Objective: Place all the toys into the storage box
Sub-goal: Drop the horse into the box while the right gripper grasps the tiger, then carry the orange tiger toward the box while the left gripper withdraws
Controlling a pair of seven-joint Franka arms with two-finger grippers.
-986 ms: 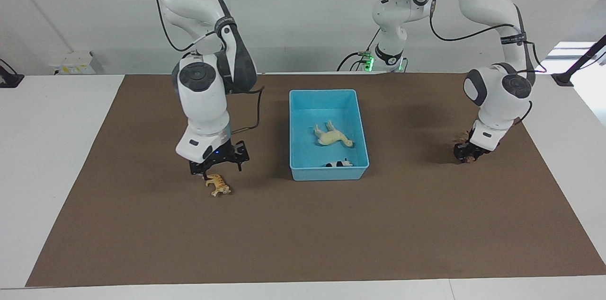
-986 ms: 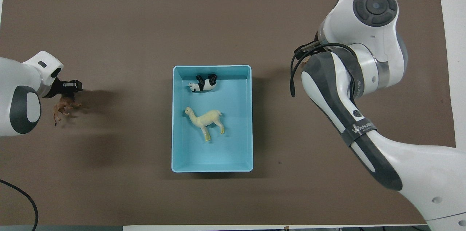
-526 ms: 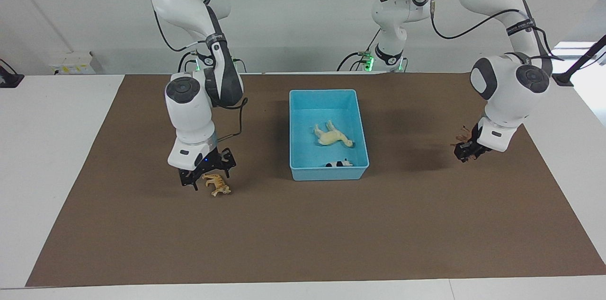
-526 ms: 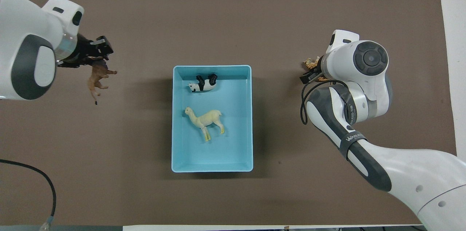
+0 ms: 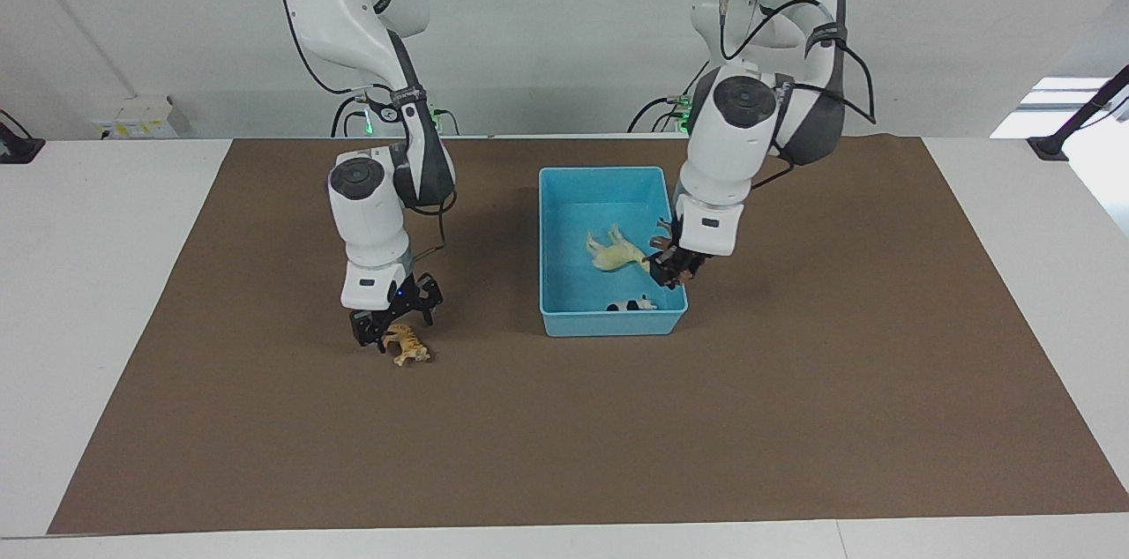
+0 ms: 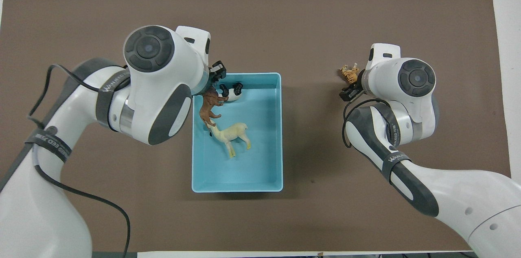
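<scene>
Left gripper (image 5: 670,270) over the box (image 5: 556,312), clamped on the lion (image 6: 208,105). Right gripper (image 5: 394,325) low at the tiger (image 5: 407,346) on the mat (image 5: 564,444), fingers spread, tiger not gripped. Llama (image 6: 228,134) and panda (image 6: 231,90) lying in the box, panda farther from the robots.

A robotics lab: white table (image 5: 79,294) under brown mat (image 5: 564,436) (bare walls, loose cabling)
</scene>
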